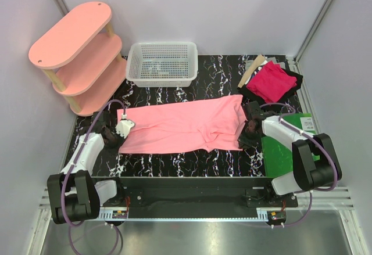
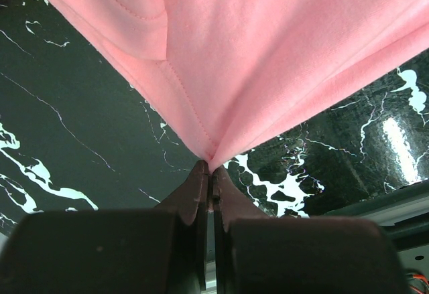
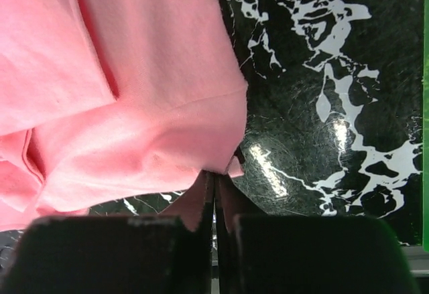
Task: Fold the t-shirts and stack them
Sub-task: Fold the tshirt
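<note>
Holding: my left gripper (image 2: 210, 177) is clamped on the left end of the salmon-pink t-shirt (image 1: 180, 128); my right gripper (image 3: 215, 181) is pinched on its right edge.
Shirt: spread across the desk (image 1: 174, 163) — the magenta-red t-shirt (image 1: 270, 82) lies back right.
Doing it well: I'd lift both ends level and taut — no dragging.

Top view is showing bright, even overhead light, soft shadows only. Glossy bench (image 1: 174, 165) is throwing glare patches in both wrist views. Up close, left end effector (image 2: 210, 173) and right end effector (image 3: 215, 180) are rendering dark, slightly defocused.
</note>
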Tool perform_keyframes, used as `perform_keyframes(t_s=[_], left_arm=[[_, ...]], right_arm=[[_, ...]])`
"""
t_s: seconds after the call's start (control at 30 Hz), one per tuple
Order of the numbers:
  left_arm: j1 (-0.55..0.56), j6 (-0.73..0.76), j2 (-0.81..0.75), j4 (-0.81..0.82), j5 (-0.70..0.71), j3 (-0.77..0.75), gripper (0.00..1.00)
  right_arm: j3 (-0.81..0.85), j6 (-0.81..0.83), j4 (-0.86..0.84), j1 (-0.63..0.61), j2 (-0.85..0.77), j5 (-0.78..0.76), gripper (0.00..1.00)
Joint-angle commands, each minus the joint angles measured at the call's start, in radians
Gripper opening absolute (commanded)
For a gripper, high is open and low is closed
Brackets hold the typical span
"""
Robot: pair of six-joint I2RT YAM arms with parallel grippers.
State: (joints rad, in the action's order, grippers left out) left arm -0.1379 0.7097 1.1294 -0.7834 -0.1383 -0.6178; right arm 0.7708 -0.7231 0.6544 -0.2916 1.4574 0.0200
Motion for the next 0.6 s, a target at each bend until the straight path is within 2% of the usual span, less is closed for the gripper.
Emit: perform_keyframes(t_s=[0.0, 0.2, 0.27, 0.3, 0.33, 0.57], left_arm=[[-0.008, 0.014, -0.020, 0.018, -0.018, -0.031, 0.00], [-0.011, 0.027, -0.049, 0.015, -0.014, -0.026, 0.00], [-0.011, 0.025, -0.043, 0.012, -0.017, -0.026, 0.00], [-0.014, 0.022, -0.040, 0.012, -0.018, -0.026, 0.00], [-0.012, 0.019, -0.037, 0.010, -0.021, -0.030, 0.00], [-0.014, 0.022, -0.049, 0.006, -0.015, -0.028, 0.00]], right_arm=[[0.005, -0.012, 0.005, 0.000, -0.084, 0.040, 0.00], [-0.024, -0.029, 0.056, 0.002, -0.216, 0.032, 0.00], [-0.037, -0.027, 0.059, 0.003, -0.218, 0.018, 0.21], [-0.042, -0.022, 0.059, 0.002, -0.212, 0.009, 0.30], [-0.044, -0.022, 0.057, 0.002, -0.200, 0.003, 0.33], [-0.028, 0.001, 0.024, 0.002, -0.075, -0.014, 0.41]])
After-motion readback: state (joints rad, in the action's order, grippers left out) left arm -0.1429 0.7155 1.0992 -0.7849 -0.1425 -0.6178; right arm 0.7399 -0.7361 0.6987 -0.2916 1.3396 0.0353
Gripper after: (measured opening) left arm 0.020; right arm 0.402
